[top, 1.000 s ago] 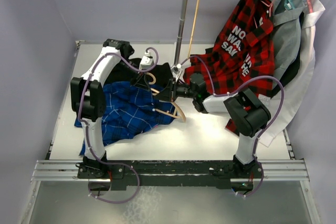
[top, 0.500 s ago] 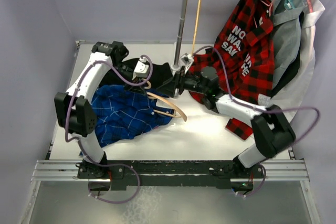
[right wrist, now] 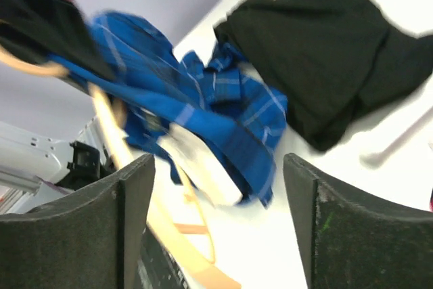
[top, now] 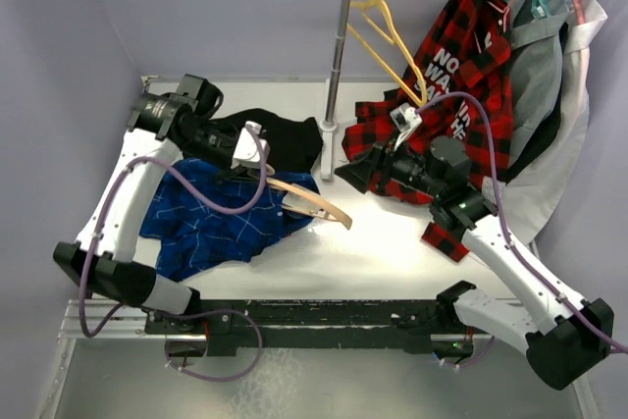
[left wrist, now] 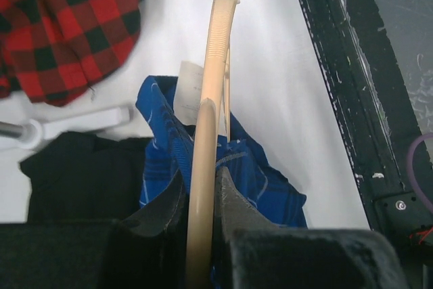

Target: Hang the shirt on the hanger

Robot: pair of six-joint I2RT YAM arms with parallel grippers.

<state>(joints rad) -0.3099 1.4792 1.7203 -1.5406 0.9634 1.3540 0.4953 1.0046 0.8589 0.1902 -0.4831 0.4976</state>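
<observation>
Left tool point(top: 257, 157) is clamped on the tan hanger point(top: 312, 205) near its hook end. Hanger sticks out high over the white bench point(top: 383, 252), w/ its far arm across the edge of the blue check shirt point(top: 211, 228). Shirt hangs crumpled from it over bench's left half, collar label up near the hanger. Can't tell if the fabric is properly over the hanger arm. Right tool point(top: 353, 170) is mid-bench, fingers spread wide, holding nothing, aimed toward shirt and hanger.

Likely risks: shirt is bunched, so right tool may pinch two layers or a sleeve instead of the collar, and the hanger arm would then enter the wrong opening. Hanger is thin and held at one spot only, so a tug from the fabric could twist it in the left tool or pull it free. Lifting further too soon could let the shirt slide off the smooth arm back onto the bench.

Around: black garment point(top: 280, 132) touches shirt's far edge, just beside left tool, so it's easy to grab by mistake. Red plaid shirt point(top: 451, 76) hangs at right, its lower part spilling onto bench just behind right tool, and could snag arm or cable. Rack pole point(top: 339, 56) stands at bench's back, between the arms. Spare yellow hanger point(top: 385, 31) hangs on the rail above.
</observation>
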